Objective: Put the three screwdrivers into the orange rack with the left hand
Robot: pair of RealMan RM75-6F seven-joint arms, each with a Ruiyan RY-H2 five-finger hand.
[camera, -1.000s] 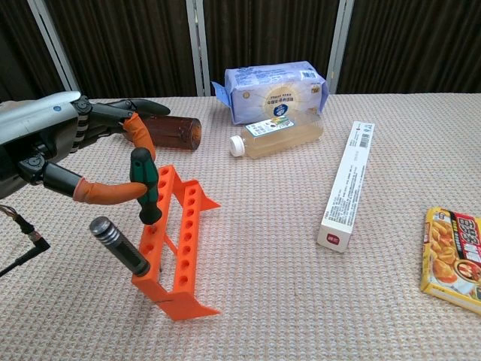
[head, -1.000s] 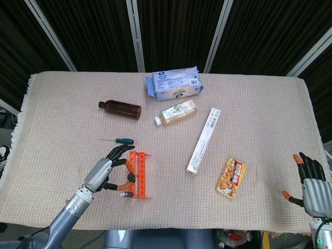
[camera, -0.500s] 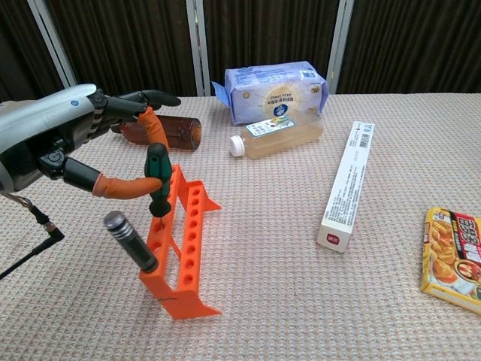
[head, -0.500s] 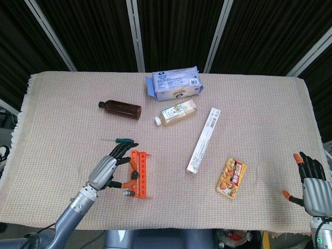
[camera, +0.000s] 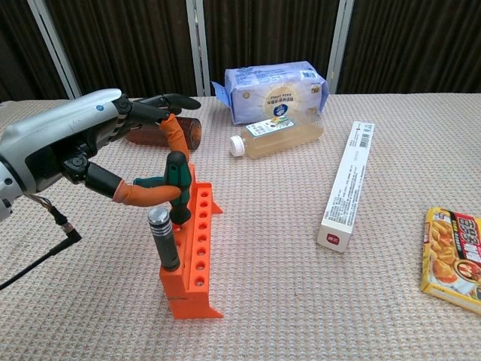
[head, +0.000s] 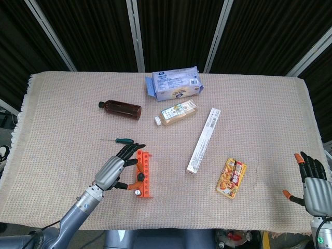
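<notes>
The orange rack (camera: 197,256) stands upright on the woven mat, front left of centre. My left hand (camera: 90,147) reaches over it from the left and pinches a green-handled screwdriver (camera: 178,180) between thumb and a finger, its tip down in a hole near the rack's middle. A grey-handled screwdriver (camera: 163,237) stands in the rack's near end. In the head view, the left hand (head: 115,172) is against the rack (head: 144,167), and another green-handled screwdriver (head: 122,140) lies flat on the mat just beyond it. My right hand (head: 311,180) rests at the front right corner, fingers apart, holding nothing.
At the back are a brown bottle (head: 122,109) on its side, a blue packet (head: 174,84) and a pale-liquid bottle (head: 177,113). A long white box (head: 204,140) lies right of the rack. A yellow snack pack (head: 231,177) sits further right.
The rack, leaning to the left a second ago, now stands upright. My left hand has shifted right with the green-handled screwdriver, and the grey-handled one has come up straight. The right hand has not moved.
</notes>
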